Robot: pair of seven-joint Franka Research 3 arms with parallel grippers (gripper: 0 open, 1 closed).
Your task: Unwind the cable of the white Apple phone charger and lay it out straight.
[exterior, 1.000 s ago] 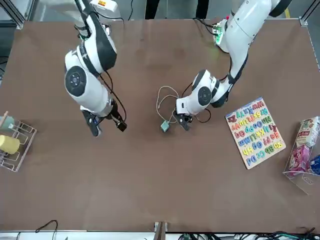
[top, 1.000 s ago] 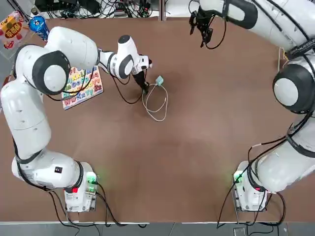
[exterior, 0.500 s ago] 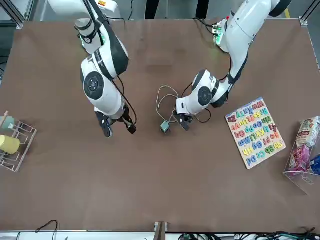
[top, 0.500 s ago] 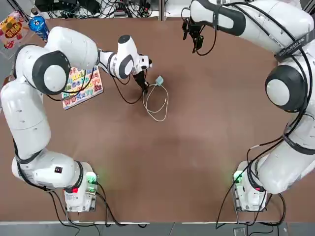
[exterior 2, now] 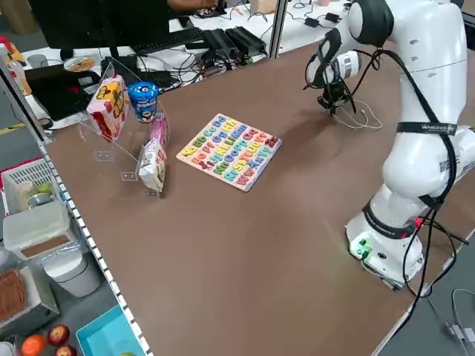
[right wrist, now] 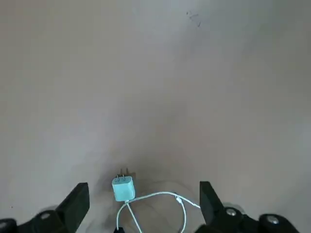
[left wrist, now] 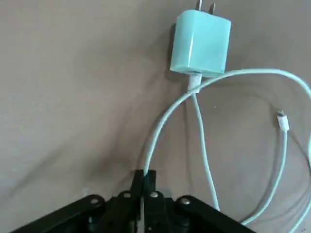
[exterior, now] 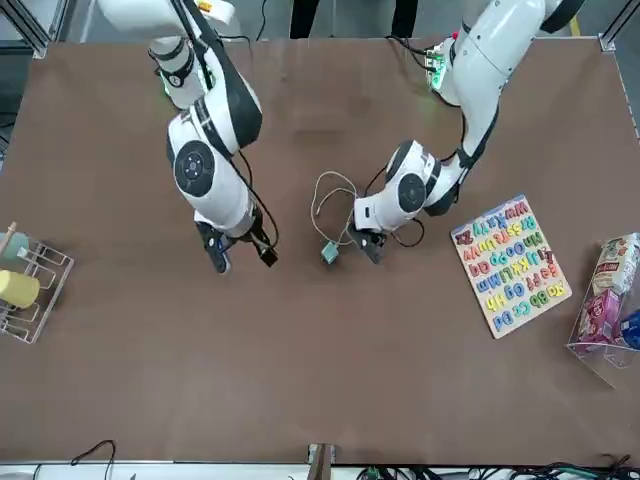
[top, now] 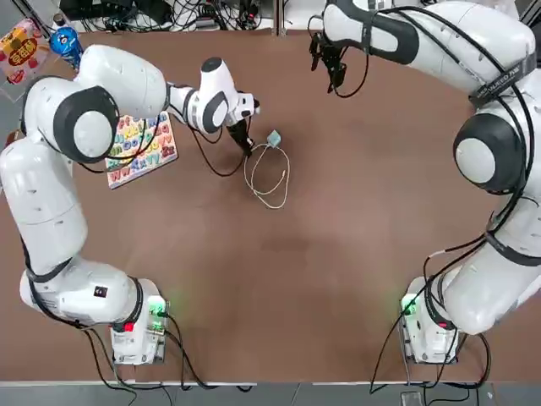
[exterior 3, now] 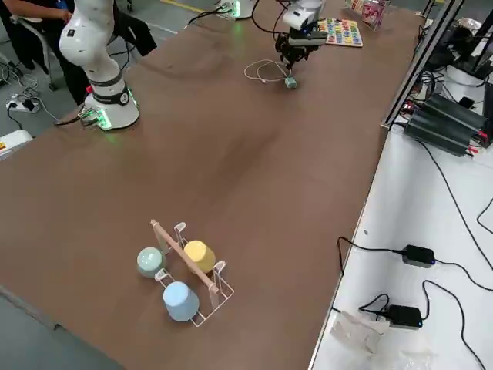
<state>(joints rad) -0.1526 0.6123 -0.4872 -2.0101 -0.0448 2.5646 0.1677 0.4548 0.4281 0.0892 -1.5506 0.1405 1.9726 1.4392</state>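
1 alphabet puzzle board [exterior: 511, 266] lies near 1 clear bin [exterior: 607, 350].

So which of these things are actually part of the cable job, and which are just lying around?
Part of the job:
- white cable, pinched by the left gripper
- plug block
- right gripper, open, off to the cable's right

Just lying about:
- alphabet board
- wire rack with cups
- snack bags
- blue tub

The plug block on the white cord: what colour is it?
The plug block is pale bluish-green; the left wrist view shows it best.
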